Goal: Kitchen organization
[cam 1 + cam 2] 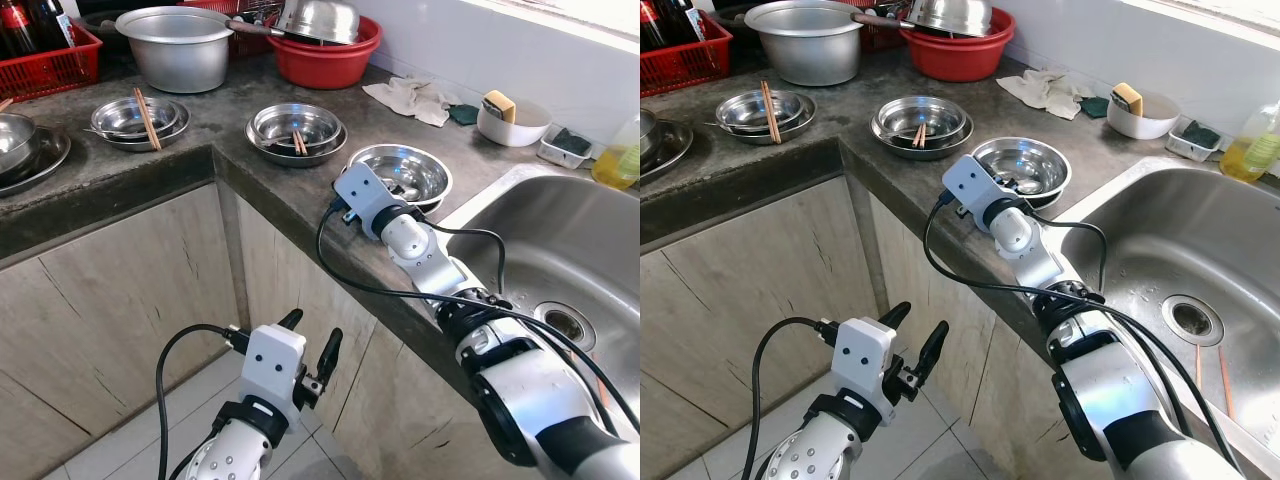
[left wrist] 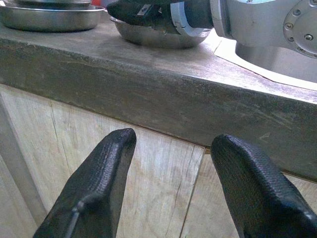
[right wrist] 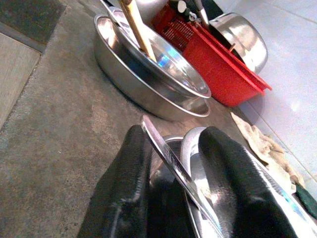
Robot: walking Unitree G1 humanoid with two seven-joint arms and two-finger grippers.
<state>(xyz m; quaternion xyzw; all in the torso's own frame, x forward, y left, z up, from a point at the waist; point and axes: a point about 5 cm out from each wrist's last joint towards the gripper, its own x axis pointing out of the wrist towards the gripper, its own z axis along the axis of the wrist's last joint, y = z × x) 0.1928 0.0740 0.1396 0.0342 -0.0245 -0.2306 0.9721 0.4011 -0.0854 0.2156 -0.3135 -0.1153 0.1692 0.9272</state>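
Rough grey stone counter, right hand pinching flat steel spoon handle.

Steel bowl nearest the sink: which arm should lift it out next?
Right. The right gripper is already at the steel bowl by the sink, a spoon handle between its fingers. The left gripper hangs open below the counter edge, facing the cabinet doors.

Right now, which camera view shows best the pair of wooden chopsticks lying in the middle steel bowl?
The left eye view: the pair of wooden chopsticks lies unobstructed inside the middle steel bowl. The right eye view shows the same, slightly smaller. The right wrist view catches just one stick from low down. In the left wrist view they cannot be made out.
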